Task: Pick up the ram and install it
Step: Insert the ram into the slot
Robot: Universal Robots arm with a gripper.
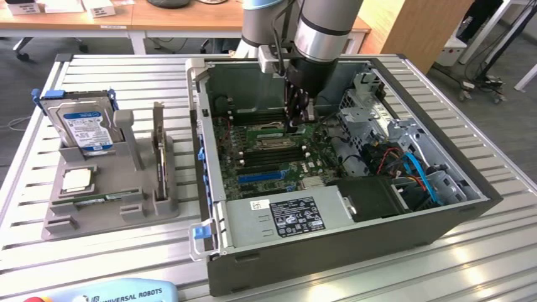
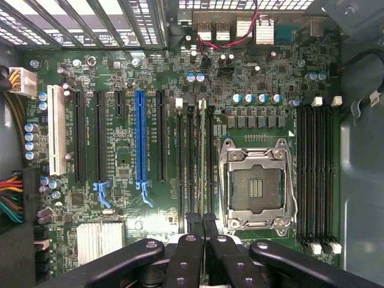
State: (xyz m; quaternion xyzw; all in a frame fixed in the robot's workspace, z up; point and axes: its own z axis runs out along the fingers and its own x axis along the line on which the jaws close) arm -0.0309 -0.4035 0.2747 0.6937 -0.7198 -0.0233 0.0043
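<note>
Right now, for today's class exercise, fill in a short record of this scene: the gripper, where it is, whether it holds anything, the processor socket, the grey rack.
gripper: black gripper, shut
position: inside the open grey computer case, low over the black memory slots of the green motherboard
held: cannot tell whether the ram is in its grip
socket: silver-framed processor socket, empty, beside those slots
rack: grey rack outside the case, holding a silver hard drive with a blue label

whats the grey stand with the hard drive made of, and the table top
The stand looks like matte grey plastic: dull, blocky, no glints. The table top looks like bare metal, probably aluminium: pale ribbed slats catching bright glare.
</note>
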